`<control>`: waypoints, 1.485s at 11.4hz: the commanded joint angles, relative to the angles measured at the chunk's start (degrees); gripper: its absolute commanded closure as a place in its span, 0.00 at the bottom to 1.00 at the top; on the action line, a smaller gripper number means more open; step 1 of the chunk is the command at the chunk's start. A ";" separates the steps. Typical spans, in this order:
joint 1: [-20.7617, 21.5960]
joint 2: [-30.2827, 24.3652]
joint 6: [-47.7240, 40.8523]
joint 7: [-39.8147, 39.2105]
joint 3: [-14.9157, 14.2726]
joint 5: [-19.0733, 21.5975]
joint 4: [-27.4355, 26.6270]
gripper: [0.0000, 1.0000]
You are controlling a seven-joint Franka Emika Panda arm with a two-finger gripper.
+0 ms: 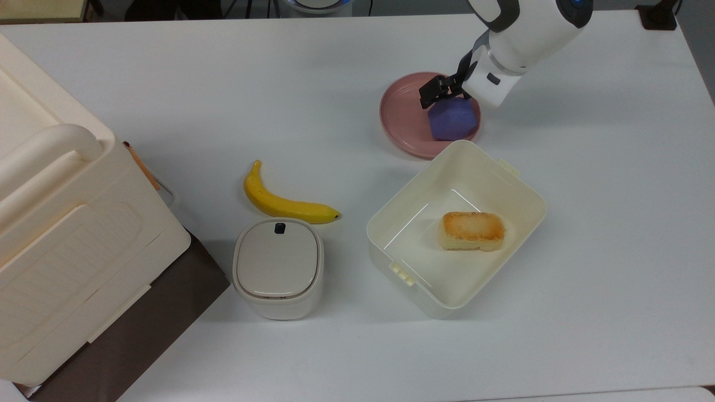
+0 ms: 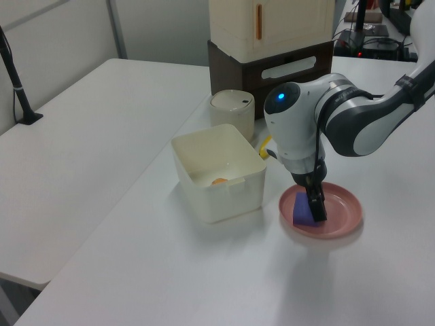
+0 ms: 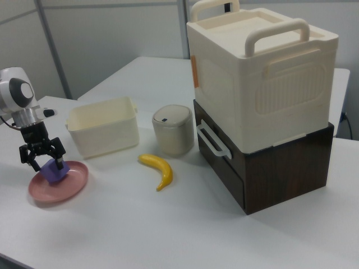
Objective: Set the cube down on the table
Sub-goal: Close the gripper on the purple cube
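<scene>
On the pink plate [image 1: 403, 111] sits the cube [image 1: 453, 120], tipped a bit; the gripper [image 3: 42, 153] has its fingers spread on both sides of it, not yet squeezing; next, I think, pinch, lift, then move to bare table [image 1: 603, 167]

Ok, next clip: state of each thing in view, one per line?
gripper: open, fingers astride the cube
cube: tilted, on the pink plate
pink plate: holds the cube
cream bin: open, bread inside
bread: lying flat
lidded canister: lid shut
banana: lying on the table
</scene>
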 commanded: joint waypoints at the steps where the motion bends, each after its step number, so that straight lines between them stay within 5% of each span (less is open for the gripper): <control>1: -1.57 -0.91 -0.18 1.10 0.43 -1.10 -0.08 0.00; 12: -2.46 -0.92 0.08 1.71 0.52 -0.31 0.53 0.00; 17: -3.24 0.14 1.66 17.13 1.40 4.86 2.29 0.00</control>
